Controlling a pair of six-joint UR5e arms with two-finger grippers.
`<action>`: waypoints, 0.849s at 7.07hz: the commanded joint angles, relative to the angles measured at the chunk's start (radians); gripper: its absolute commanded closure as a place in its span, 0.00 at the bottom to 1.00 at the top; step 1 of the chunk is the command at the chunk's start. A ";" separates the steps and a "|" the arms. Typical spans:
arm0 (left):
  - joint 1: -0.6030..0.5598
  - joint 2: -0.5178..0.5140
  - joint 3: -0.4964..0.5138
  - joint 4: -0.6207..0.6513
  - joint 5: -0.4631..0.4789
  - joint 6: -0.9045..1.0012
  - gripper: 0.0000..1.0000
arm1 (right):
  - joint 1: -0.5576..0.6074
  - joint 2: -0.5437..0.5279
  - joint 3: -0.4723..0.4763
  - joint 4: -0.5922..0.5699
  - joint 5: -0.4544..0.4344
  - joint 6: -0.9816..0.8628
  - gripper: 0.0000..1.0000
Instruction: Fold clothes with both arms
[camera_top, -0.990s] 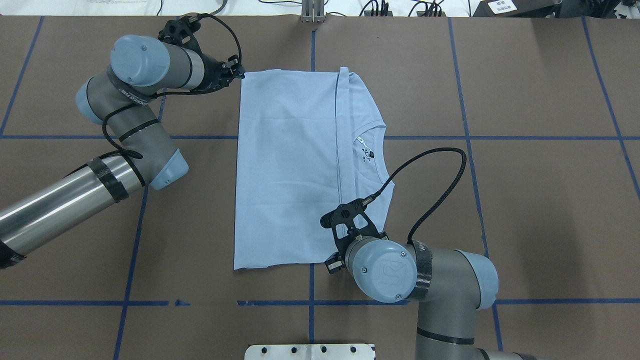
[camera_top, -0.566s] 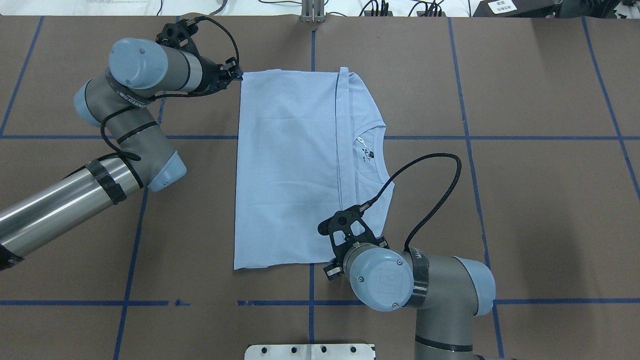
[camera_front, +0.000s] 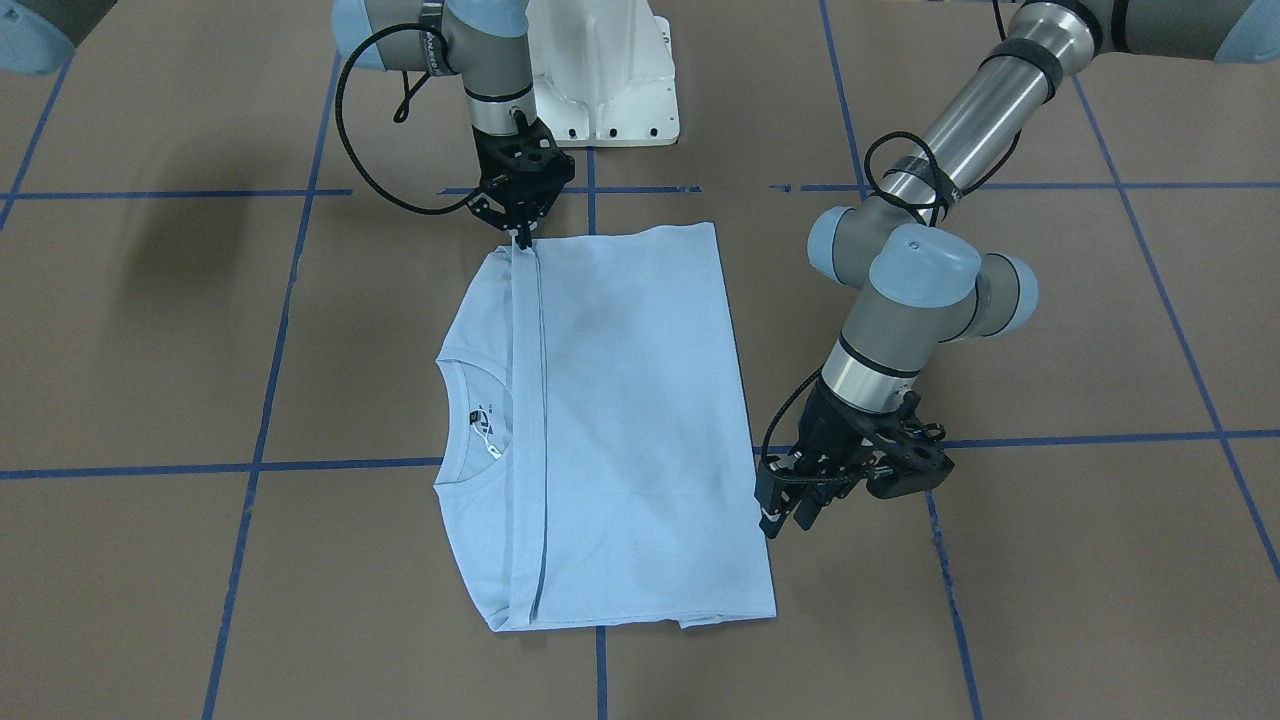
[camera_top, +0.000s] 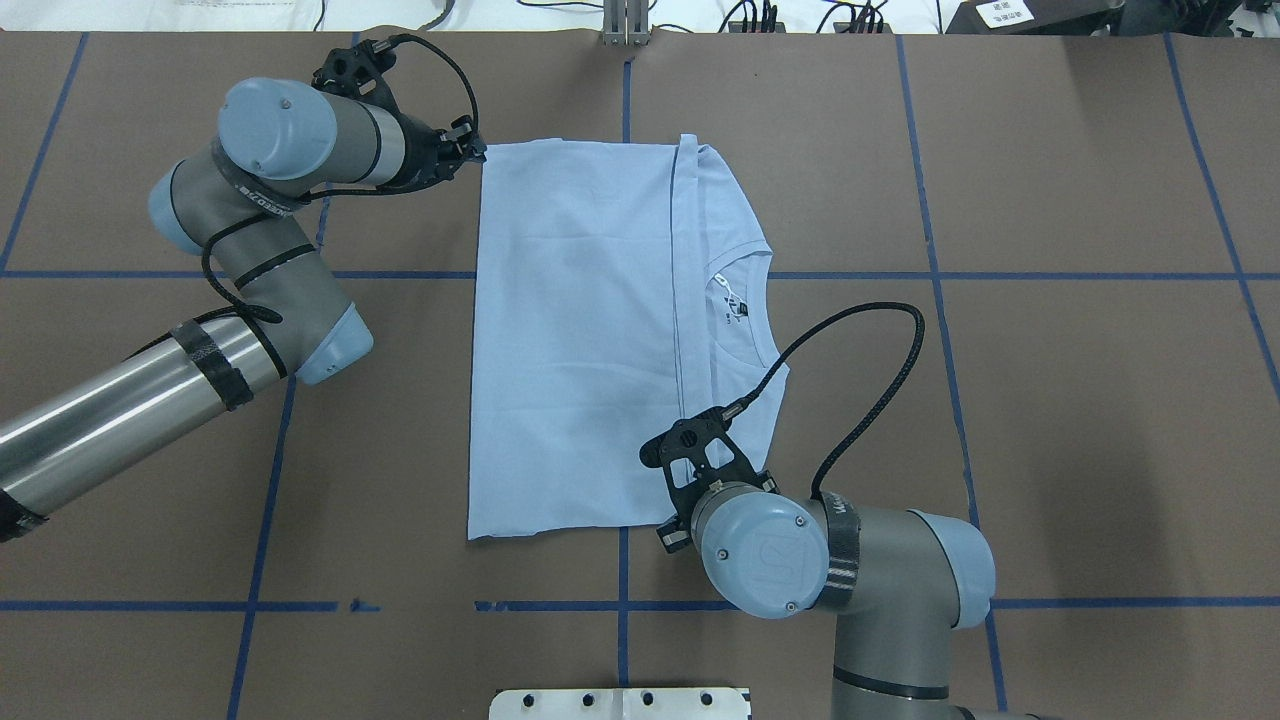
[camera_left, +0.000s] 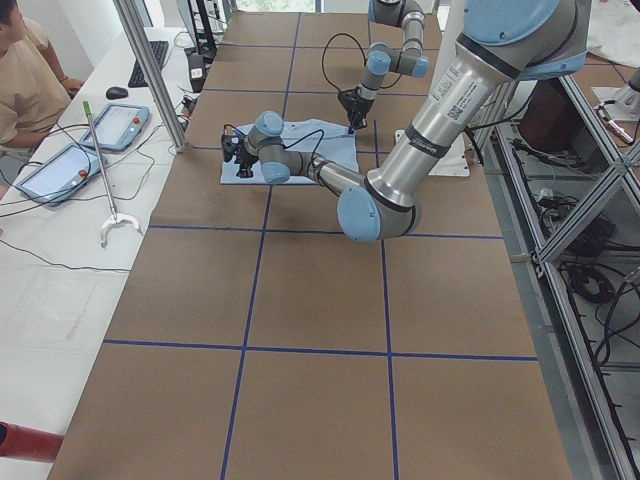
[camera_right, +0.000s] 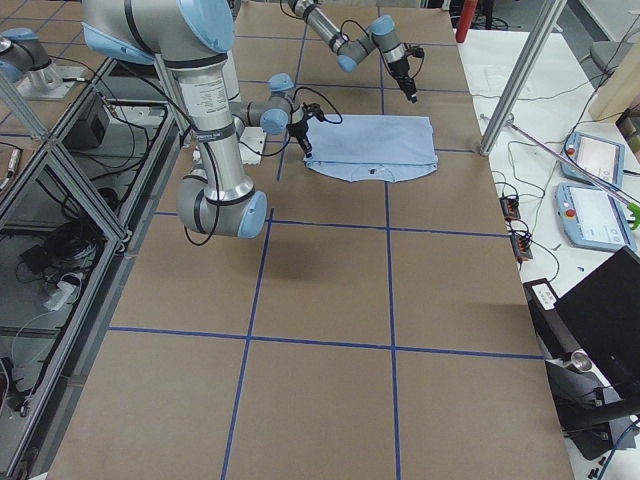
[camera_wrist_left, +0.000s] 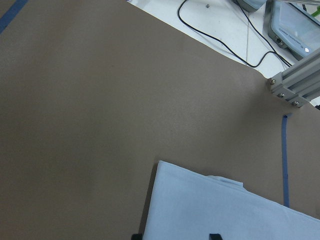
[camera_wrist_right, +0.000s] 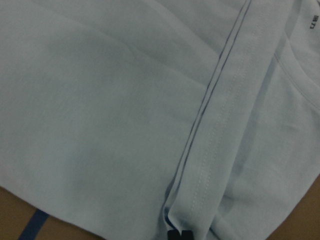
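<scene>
The light blue T-shirt (camera_top: 570, 330) lies flat on the brown table, folded lengthwise, with its neck and white tag (camera_top: 728, 298) toward the right. My left gripper (camera_top: 478, 152) hovers at the shirt's far left corner. In the left wrist view its fingertips stand apart, open, either side of the shirt's corner (camera_wrist_left: 225, 210). My right gripper (camera_front: 520, 237) points down onto the near end of the fold line. The right wrist view shows it (camera_wrist_right: 178, 233) shut on the folded hem of the shirt (camera_wrist_right: 100, 125).
The white pedestal base (camera_front: 610, 90) stands at the near table edge. Blue tape lines (camera_top: 260, 520) cross the table. An aluminium post (camera_top: 625, 20) rises at the far edge. A person (camera_left: 25, 70) sits at a side table with tablets.
My left gripper is still at the shirt's far corner. The right wrist has shifted a little toward the near edge. The shirt lies as before.
</scene>
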 joint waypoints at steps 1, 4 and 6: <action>0.002 -0.004 -0.002 0.000 -0.001 -0.031 0.47 | 0.031 -0.050 0.046 -0.005 0.004 -0.059 1.00; 0.005 -0.009 -0.009 0.003 0.002 -0.037 0.46 | -0.013 -0.150 0.108 0.001 -0.025 0.066 1.00; 0.005 -0.011 -0.015 0.006 0.004 -0.037 0.46 | -0.024 -0.177 0.132 -0.004 -0.022 0.100 0.99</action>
